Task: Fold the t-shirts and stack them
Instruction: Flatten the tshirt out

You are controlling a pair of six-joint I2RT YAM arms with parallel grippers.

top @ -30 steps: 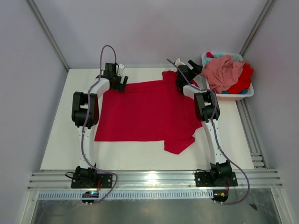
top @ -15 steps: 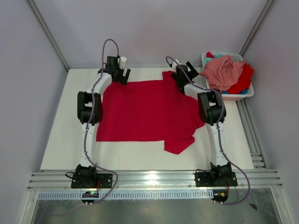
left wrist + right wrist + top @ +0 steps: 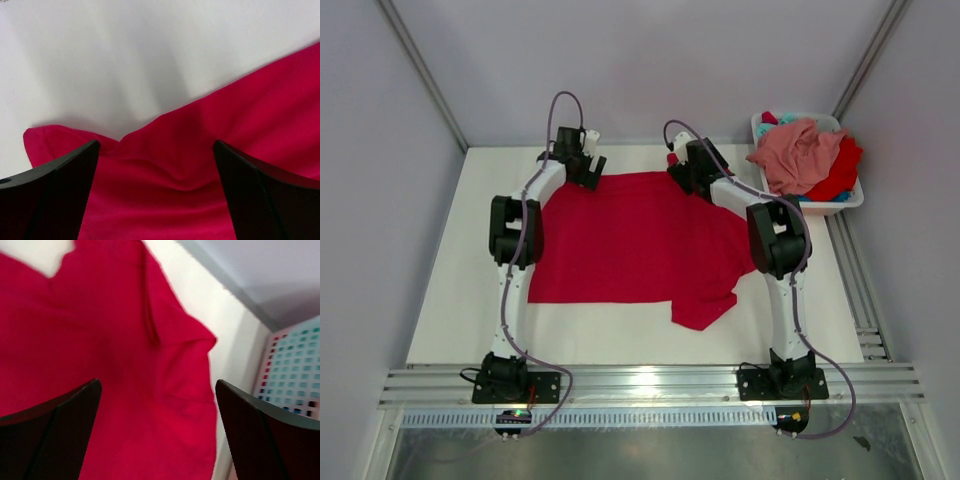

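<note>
Both wide open and empty, left gripper (image 3: 586, 165) and right gripper (image 3: 682, 170) have slid inward along the bench's (image 3: 450, 300) far edge over the red t-shirt (image 3: 640, 240), so a fold grab looks next.

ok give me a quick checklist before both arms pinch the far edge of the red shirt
1. Left gripper open: ok.
2. Right gripper open: ok.
3. Red t-shirt under both grippers: ok.
4. Far edge lying flat: not ok, rumpled by the left gripper.
5. Either gripper touching cloth: cannot tell.
6. Basket apart from the right arm: ok.
</note>
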